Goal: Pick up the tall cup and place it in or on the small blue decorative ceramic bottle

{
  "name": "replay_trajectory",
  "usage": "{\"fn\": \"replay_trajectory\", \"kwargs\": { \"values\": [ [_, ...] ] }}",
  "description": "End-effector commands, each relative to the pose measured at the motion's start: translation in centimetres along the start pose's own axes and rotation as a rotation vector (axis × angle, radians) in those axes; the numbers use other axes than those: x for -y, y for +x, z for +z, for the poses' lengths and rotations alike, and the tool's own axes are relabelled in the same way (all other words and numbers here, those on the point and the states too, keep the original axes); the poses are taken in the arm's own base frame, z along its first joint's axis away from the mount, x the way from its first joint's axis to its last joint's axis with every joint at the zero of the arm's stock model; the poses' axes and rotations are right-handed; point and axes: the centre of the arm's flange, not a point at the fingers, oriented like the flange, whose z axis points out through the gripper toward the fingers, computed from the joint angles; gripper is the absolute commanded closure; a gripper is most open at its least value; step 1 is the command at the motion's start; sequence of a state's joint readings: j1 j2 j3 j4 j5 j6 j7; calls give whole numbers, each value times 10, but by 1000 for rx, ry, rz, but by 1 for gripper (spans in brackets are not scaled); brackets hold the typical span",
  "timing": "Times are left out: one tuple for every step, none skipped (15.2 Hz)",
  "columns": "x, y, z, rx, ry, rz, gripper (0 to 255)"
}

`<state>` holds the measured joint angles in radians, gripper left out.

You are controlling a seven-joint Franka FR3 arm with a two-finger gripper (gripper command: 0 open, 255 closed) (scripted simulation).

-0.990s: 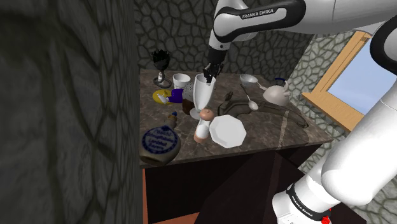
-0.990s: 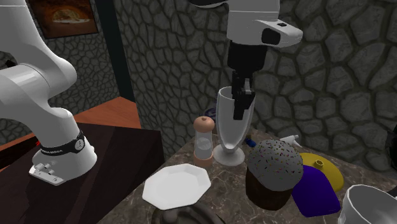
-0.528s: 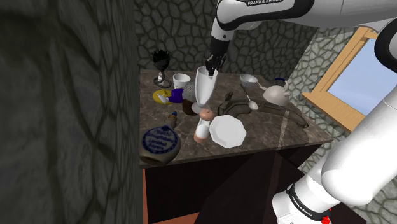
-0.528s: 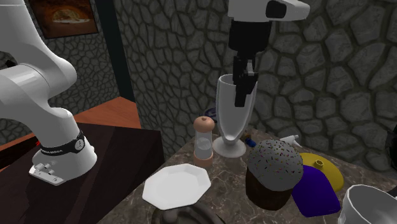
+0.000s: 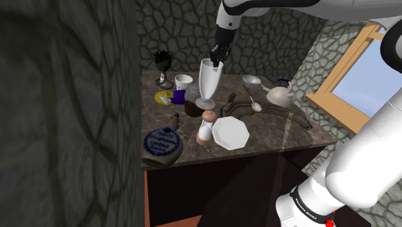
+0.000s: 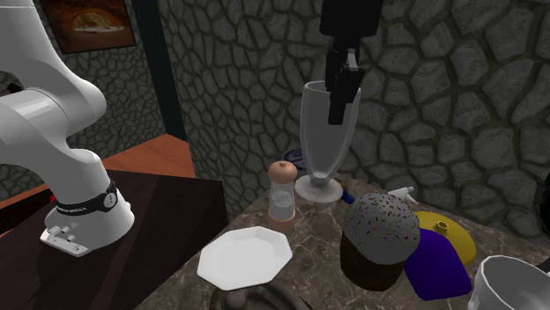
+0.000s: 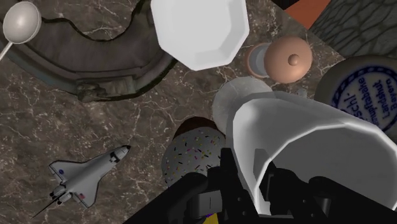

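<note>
Dark marble tabletop [image 5: 283,126] set against cobbled stone walls, shoulder view. From the left: small blue-labelled bottle [image 5: 161,145] at the table's near left corner, well apart from the cup. Next, a sprinkled cupcake [image 6: 379,236] and a brown-capped grinder [image 5: 206,126]. White tall cup [image 5: 208,84], upright, its foot raised off the tabletop near the cupcake. Black gripper [image 5: 216,61] above it, jaws clenched on the cup's rim, one finger inside, one outside. White octagonal plate [image 5: 230,133] to the right.

The white arm [image 5: 364,151] arches high, its black gripper [image 5: 216,63] pointing down, fingers clamped on the tall cup [image 5: 207,87] at its rim.
</note>
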<state>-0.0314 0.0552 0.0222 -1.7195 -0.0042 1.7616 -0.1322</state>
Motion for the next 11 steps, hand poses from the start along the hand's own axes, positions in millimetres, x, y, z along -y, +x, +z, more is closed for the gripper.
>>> {"fn": "replay_trajectory", "kwargs": {
  "values": [
    [0,0,-11,-1,0,0,255],
    [0,0,-16,-1,0,0,255],
    [0,-1,-21,-1,0,0,255],
    [0,-1,-27,-1,0,0,255],
    [0,-1,-32,-1,0,0,255],
    [0,-1,-37,-1,0,0,255],
    [0,-1,-43,-1,0,0,255],
    [0,-1,-48,-1,0,0,255],
    [0,-1,-52,-1,0,0,255],
    [13,-2,-56,-1,0,0,255],
    [25,-2,-61,-1,0,0,255]
  ]
}}
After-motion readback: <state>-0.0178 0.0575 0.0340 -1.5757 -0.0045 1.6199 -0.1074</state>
